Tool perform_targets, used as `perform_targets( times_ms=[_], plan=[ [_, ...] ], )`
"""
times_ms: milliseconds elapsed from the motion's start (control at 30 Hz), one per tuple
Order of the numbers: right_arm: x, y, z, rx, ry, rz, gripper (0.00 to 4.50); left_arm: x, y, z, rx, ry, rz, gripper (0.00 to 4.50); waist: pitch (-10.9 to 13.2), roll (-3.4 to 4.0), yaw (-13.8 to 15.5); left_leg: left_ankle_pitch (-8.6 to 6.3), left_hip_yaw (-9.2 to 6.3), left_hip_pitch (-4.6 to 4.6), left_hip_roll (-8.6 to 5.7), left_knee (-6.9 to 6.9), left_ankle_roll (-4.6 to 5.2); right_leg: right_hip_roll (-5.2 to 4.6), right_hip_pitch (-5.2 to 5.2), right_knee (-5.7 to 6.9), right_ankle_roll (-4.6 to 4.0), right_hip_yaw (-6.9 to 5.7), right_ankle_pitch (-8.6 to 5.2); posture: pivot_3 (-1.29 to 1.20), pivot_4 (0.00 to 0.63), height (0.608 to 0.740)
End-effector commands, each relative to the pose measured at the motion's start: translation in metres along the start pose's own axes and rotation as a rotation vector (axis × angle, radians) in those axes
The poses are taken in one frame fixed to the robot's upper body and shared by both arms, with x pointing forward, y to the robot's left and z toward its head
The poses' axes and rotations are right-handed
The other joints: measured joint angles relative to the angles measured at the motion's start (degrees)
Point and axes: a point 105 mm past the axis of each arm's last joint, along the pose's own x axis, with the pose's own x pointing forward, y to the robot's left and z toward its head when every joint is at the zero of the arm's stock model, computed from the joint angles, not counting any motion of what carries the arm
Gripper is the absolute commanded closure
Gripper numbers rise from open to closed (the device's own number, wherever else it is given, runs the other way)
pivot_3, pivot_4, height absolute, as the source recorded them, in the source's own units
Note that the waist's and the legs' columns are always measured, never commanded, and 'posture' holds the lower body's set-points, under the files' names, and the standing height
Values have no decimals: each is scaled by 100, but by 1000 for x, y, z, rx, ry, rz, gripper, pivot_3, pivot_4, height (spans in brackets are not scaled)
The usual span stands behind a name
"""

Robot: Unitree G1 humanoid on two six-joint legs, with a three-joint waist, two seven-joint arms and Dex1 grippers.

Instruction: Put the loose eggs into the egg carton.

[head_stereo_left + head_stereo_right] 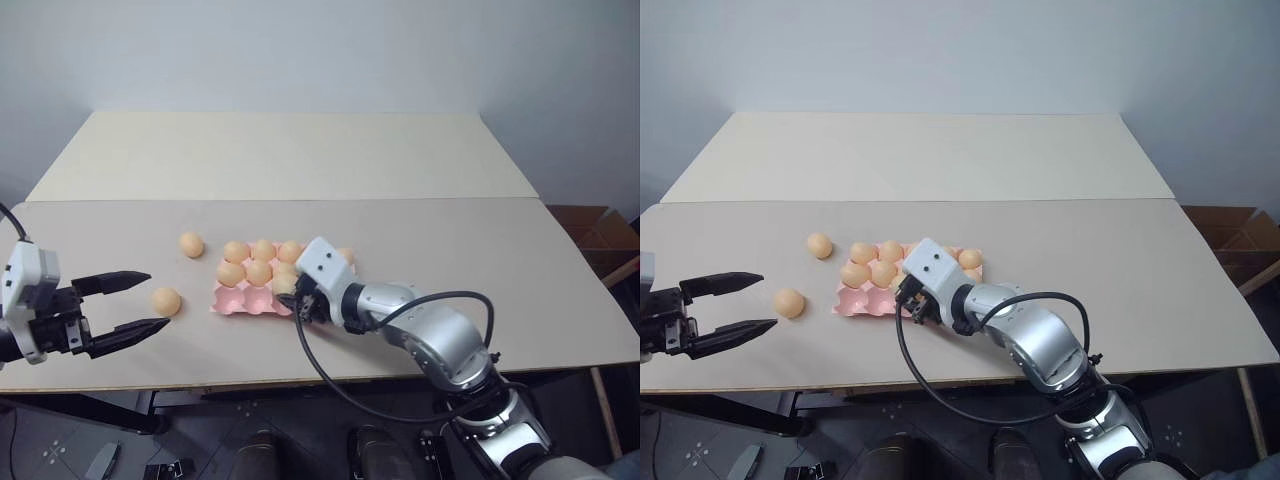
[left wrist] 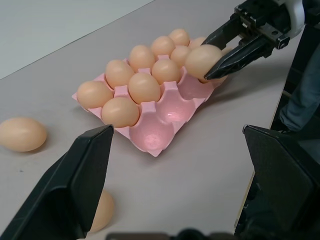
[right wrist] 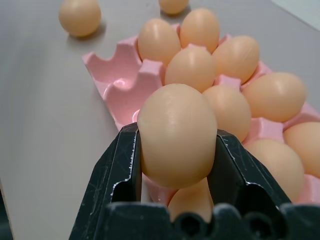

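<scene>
Egg (image 3: 177, 135) upright, long axis vertical, clamped in right claw (image 3: 176, 165) over carton (image 2: 165, 107); left claw (image 1: 125, 308) wide; beige desk (image 1: 300, 160).

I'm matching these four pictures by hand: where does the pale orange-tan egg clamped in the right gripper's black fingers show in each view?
Left eye view: the held egg sits at the near edge of the pink moulded egg carton, mostly hidden by the right gripper.
Right eye view: partly visible just left of the gripper's white housing.
Left wrist view: the egg hangs over the middle of the carton's near row.
Right wrist view: the egg fills the centre foreground.
Shared landmark: the carton.
</scene>
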Motion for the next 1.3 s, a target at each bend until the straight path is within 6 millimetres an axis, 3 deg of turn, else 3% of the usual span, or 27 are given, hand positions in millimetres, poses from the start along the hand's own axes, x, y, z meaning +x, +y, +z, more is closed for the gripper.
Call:
perform_targets(
  times_ms=[33, 133, 333, 400, 567, 767, 900, 1100, 1300],
  plan=[
    [-2, -8, 22, -34, -81, -57, 1719, -3, 0, 11, 45, -5, 8, 0, 0, 0, -10, 0, 0, 0, 0, 0, 0, 0, -2, 1, 0, 0, 0, 0, 150, 740],
    [-19, -19, 35, -27, -134, -84, 675, -3, -1, 11, 47, -6, 7, 0, 0, 0, -12, 0, 0, -1, 0, 0, 0, 0, -2, 1, 0, 1, 0, 0, 150, 740],
    [-65, -33, 54, -21, -245, -96, 675, -1, -1, 9, 41, -9, 1, 0, 0, 0, 15, 0, 0, -5, -1, 0, -1, -2, -2, -4, 1, -2, 0, 0, 150, 740],
    [-85, -44, 51, -20, -262, -106, 675, -2, 0, 8, 39, -7, 1, 0, 0, 0, 18, 0, 0, -4, 0, 0, -1, -2, -2, -4, 1, -3, 0, 0, 150, 740],
    [-138, -73, 13, -76, -204, -117, 675, -8, 6, 2, 12, -4, 37, 0, 2, -2, 63, -2, -3, -2, -4, 0, -1, -6, 15, -23, 3, -9, -3, 0, 150, 740],
    [-182, -91, -38, -96, -112, -91, 675, -19, 8, -14, -36, 10, 93, 0, 2, -2, 0, -2, -1, 8, 1, -1, -1, 0, 19, -20, 29, -5, -21, 0, 150, 740],
    [-189, -92, -49, -112, -87, -84, 675, -30, 15, -24, -77, 11, 182, 0, 2, -1, -22, -2, 5, 22, 5, -3, 0, 5, 19, -8, 31, 7, -28, 0, 150, 740],
    [-185, -89, -41, -137, -118, -61, 675, -52, 43, -34, -252, 75, 422, 0, 3, -3, 22, -2, 5, 20, 3, -3, -1, 1, 19, -10, 27, 10, -33, 0, 150, 740],
    [-179, -84, -36, -148, -147, -48, 675, -38, 44, -44, -394, 196, 425, 0, 5, -3, 78, -3, 5, 15, -3, -3, -2, -5, 18, -15, 20, 8, -15, 0, 150, 740]
  ],
)
